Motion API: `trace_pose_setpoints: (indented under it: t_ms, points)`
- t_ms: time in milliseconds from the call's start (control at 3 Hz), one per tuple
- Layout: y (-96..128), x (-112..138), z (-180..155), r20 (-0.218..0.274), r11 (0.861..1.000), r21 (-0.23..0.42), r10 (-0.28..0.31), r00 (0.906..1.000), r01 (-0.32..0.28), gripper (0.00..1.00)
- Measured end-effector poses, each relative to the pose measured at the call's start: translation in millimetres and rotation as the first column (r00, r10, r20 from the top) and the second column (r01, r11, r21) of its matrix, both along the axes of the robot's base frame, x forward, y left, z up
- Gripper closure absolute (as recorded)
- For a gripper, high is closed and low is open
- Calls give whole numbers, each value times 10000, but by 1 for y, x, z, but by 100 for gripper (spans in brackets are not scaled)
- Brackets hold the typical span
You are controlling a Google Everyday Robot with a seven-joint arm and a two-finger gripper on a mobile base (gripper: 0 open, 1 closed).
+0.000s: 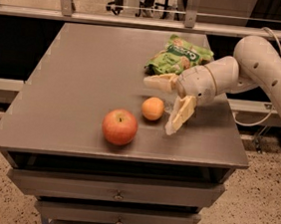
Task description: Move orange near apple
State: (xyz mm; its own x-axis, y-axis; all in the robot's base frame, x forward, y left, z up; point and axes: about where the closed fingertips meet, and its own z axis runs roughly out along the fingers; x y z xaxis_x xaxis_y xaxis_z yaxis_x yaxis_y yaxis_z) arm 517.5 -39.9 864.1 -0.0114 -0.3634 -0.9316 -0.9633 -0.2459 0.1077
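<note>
Small, round, matte orange fruit (153,108) down on the grey flat-topped surface (79,72), just beside the larger red-orange apple (120,127) with the dark stem: up and right of it, narrow gap between. Cream two-finger tool (157,106) spread wide, holding nothing, mouth facing left. One finger behind the orange fruit, the other at its right, neither seen to touch. From the tool: orange fruit right in the mouth, apple further along the same leftward, near-edge line. Probably close enough already; next, likely a straight pull back to the right without nudging the fruit. Crumpled green crisp bag (181,56) behind the tool.
</note>
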Motion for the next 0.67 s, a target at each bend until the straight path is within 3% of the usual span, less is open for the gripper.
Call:
trace_pose_setpoints:
  t_ms: [333,667]
  points:
    - [-13,9,12,388,9990,-87,-440,9983,444,0]
    - [-50,33,44,1302,9897,-260,-1366,9820,1411,0]
